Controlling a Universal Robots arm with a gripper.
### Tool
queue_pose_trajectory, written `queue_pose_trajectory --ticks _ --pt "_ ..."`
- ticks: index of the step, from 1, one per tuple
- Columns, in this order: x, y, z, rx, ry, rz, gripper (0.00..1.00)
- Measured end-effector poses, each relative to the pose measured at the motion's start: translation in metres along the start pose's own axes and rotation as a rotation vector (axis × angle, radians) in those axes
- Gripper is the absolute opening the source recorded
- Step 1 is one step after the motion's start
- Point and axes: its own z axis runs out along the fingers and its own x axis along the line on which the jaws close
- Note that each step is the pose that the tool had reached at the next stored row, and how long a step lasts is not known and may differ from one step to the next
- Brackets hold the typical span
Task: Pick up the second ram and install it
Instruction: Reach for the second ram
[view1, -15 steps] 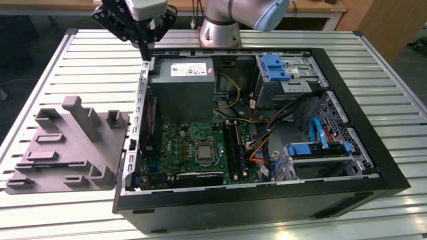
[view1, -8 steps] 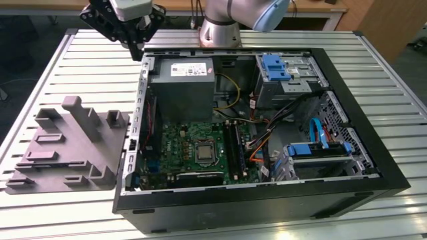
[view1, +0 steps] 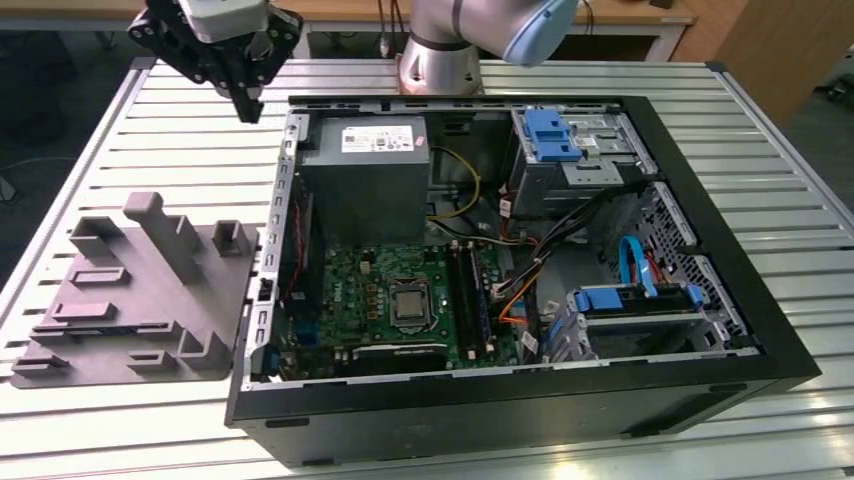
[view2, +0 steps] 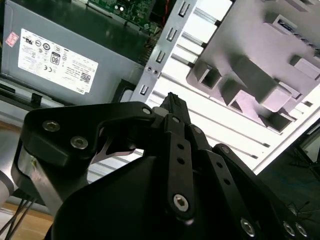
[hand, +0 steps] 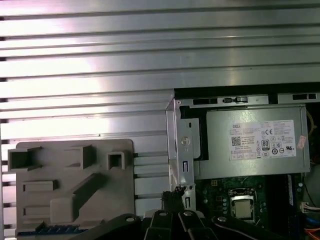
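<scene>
Gripper (view1: 248, 110), fingers pinched together w/ nothing betw. them, hangs above slatted table (view1: 174, 125) just outside PC case (view1: 534, 405) corner nr PSU (view1: 363, 175).

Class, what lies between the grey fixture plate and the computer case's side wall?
Nothing: in the first wrist view, bare slatted table separates the fixture plate from the case's side wall.

Arm (view1: 447, 45) held high, fingers (view1: 248, 100) together (pointing down)
</scene>
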Motion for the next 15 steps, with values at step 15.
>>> queue_pose_trajectory --ticks 15 --pt "0.0491 -0.0037 -0.0006 -0.0001 -0.0007 0.0 0.1"
